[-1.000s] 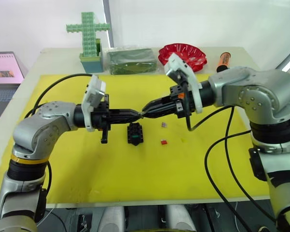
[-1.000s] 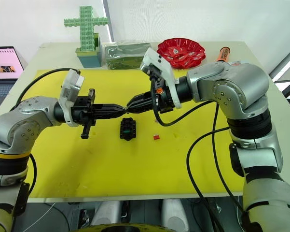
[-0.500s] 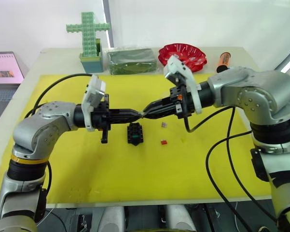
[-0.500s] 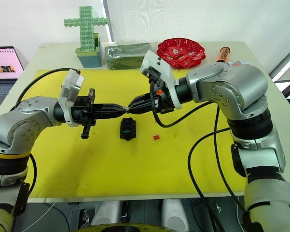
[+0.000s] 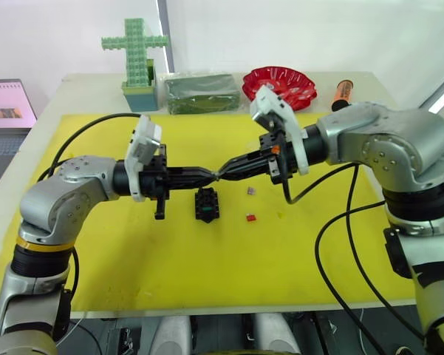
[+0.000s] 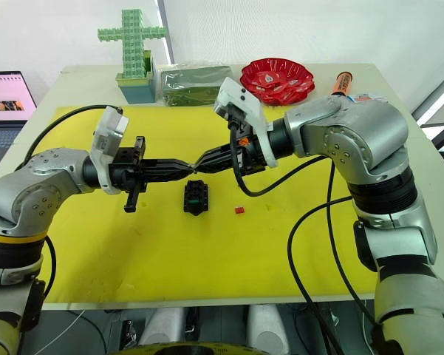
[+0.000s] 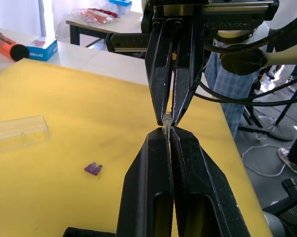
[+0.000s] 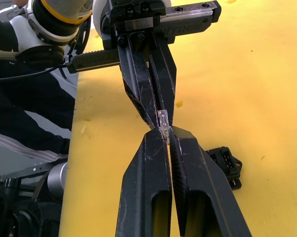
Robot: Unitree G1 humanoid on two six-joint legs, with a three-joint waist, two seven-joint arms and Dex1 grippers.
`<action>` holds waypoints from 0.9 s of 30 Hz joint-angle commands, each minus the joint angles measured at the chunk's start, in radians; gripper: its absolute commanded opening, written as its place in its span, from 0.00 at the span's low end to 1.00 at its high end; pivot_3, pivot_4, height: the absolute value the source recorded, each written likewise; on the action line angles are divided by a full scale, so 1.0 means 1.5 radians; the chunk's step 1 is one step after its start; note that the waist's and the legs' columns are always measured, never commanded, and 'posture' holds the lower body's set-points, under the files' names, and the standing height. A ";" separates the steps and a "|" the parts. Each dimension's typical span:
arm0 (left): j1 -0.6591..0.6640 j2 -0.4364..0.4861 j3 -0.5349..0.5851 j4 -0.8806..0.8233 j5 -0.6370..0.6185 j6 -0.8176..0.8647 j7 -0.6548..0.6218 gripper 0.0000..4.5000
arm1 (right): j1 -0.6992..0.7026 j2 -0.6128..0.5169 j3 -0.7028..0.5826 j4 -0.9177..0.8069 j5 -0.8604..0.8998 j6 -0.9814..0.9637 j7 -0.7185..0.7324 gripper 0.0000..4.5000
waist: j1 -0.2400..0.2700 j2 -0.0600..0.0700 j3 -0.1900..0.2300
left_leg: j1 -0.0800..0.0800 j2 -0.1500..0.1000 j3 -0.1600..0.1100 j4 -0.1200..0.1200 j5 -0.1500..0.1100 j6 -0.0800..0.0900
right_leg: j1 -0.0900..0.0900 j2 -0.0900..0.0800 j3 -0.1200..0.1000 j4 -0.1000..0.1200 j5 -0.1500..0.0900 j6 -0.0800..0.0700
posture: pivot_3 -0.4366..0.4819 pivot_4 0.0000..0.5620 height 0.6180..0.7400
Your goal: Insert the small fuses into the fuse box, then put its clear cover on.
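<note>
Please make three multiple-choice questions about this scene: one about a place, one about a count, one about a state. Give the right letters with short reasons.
1. Where is the fuse box?
A. In the red bowl
B. On the yellow mat, just below the point where the grippers meet
C. On the laptop

2. How many loose fuses lie on the mat to the right of the box?
A. One
B. Two
C. Four

3. How do the jaws of the left gripper and the right gripper stand?
A. Both wide open
B. Left shut, right wide open
C. Both shut, tip to tip, on one grey fuse

Answers:
1 B: the box sits on the mat under the touching tips.
2 B: a red fuse and a mauve fuse lie there.
3 C: both wrist views show the small fuse pinched between both pairs of tips.
</note>
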 commanded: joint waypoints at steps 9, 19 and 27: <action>-0.051 0.038 -0.008 0.008 -0.003 0.087 0.040 0.05 | -0.009 -0.006 0.005 -0.024 -0.018 -0.033 -0.001 0.00 | 0.000 0.000 0.000 | 0.000 0.000 0.000 0.000 0.000 0.000 | 0.000 0.000 0.000 0.000 0.000 0.000 | 0.48 0.27 1.00; 0.000 0.159 -0.072 0.035 0.141 -0.039 -0.075 0.76 | -0.034 -0.015 0.140 0.000 -0.183 -0.176 0.024 0.00 | -0.003 0.000 0.000 | 0.000 0.000 0.001 -0.001 0.000 0.000 | -0.001 0.001 0.000 0.000 0.000 0.000 | 0.48 0.27 1.00; 0.040 0.164 -0.127 0.085 0.256 -0.164 -0.111 0.98 | -0.050 0.024 0.237 0.023 -0.288 -0.234 0.050 0.00 | 0.001 0.000 0.000 | -0.001 0.000 0.002 0.000 0.000 0.000 | -0.001 0.001 0.000 0.000 0.000 0.000 | 0.48 0.27 1.00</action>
